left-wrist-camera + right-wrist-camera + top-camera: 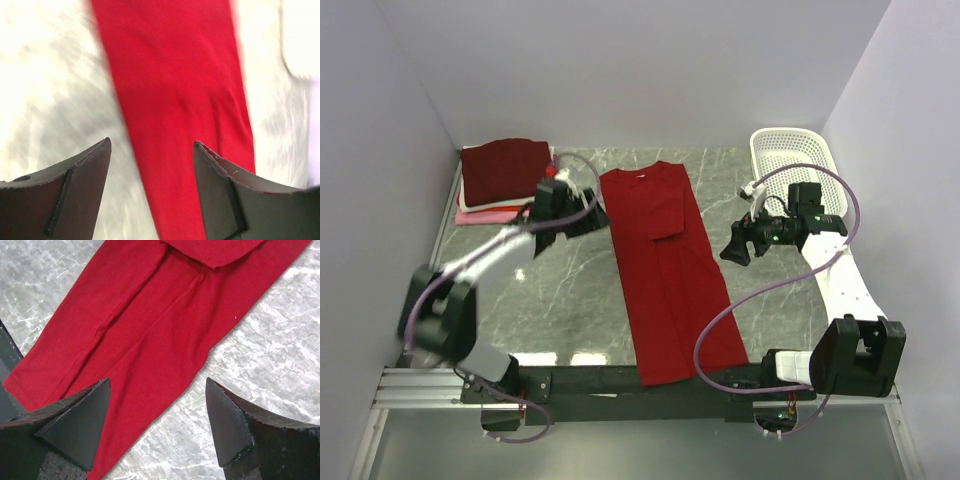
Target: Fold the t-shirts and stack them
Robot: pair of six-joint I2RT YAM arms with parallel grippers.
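A bright red t-shirt (665,270) lies flat on the marble table as a long narrow strip, its sides folded in, collar at the far end and hem over the near edge. My left gripper (592,220) hovers open at the strip's upper left edge; in the left wrist view red cloth (175,95) fills the gap between the jaws, untouched. On the right, my right gripper (735,248) stands open beside the strip's right edge, with the red cloth (140,330) below it. A stack of folded t-shirts (503,172), dark maroon on top of pink and white, sits at the far left.
A white perforated basket (790,160) stands at the far right corner. The dark rail (620,382) holding the arm bases runs along the near edge, under the shirt's hem. White walls close in the left, back and right.
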